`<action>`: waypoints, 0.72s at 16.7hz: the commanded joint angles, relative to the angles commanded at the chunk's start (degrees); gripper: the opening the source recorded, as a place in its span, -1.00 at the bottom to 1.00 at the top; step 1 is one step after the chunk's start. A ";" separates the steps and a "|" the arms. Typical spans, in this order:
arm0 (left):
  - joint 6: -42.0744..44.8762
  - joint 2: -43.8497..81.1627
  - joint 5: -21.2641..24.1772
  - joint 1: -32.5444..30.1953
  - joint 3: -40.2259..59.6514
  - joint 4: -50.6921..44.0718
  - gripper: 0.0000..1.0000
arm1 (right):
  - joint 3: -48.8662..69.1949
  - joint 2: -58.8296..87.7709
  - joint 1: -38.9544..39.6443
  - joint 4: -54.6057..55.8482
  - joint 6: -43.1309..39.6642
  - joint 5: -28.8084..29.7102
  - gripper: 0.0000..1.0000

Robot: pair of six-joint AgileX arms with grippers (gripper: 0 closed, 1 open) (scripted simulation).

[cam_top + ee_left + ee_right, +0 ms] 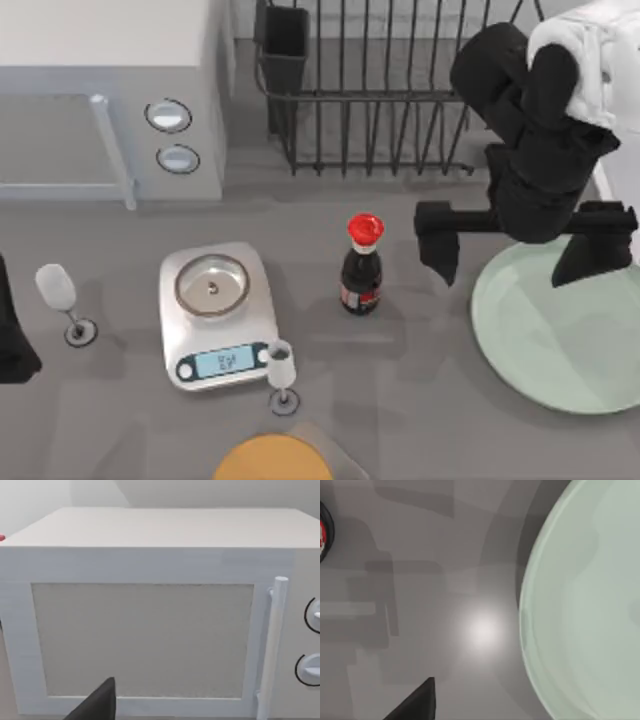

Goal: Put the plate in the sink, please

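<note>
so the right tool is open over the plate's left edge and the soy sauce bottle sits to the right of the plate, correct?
Not quite. In the top view the soy sauce bottle stands to the left of the plate, between it and the scale. The rest holds: the right tool is open over the plate's left edge.

My right arm [540, 150] covers the plate's [560, 340] far rim, and the top view's right edge cuts the plate off. The orange disc [272, 458] runs off the bottom edge, and the scale's [215, 315] display is too small to read.
</note>
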 joint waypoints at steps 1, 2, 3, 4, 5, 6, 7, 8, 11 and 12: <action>0.00 0.00 0.00 0.00 0.00 0.00 1.00 | 0.87 1.11 0.31 -0.68 0.32 0.00 1.00; 0.00 0.00 0.00 0.00 0.00 0.00 1.00 | 1.26 1.61 0.45 -0.98 0.46 0.00 1.00; 0.00 0.00 0.00 0.00 0.00 0.00 1.00 | 1.26 1.61 0.45 -0.98 0.46 0.00 1.00; 0.00 0.00 0.00 0.00 0.00 0.00 1.00 | 1.26 1.61 0.45 -0.98 0.46 0.00 1.00; 0.00 0.00 0.00 0.00 0.00 0.00 1.00 | 1.26 1.61 0.45 -0.98 0.46 0.00 1.00; 0.00 0.00 0.00 0.00 0.00 0.00 1.00 | 1.09 1.46 0.16 -0.85 0.40 -0.02 1.00; 0.00 0.00 0.00 0.00 0.00 0.00 1.00 | 1.00 1.53 0.10 -0.79 0.42 0.01 1.00; 0.00 0.00 0.00 0.00 0.00 0.00 1.00 | 0.54 1.88 -0.20 -0.43 0.53 0.15 1.00; 0.00 0.00 0.00 0.00 0.00 0.00 1.00 | -2.34 3.93 -1.60 2.74 1.15 0.95 1.00; 0.00 0.00 0.00 0.00 0.00 0.00 1.00 | -3.54 4.78 -1.92 4.35 1.37 1.20 1.00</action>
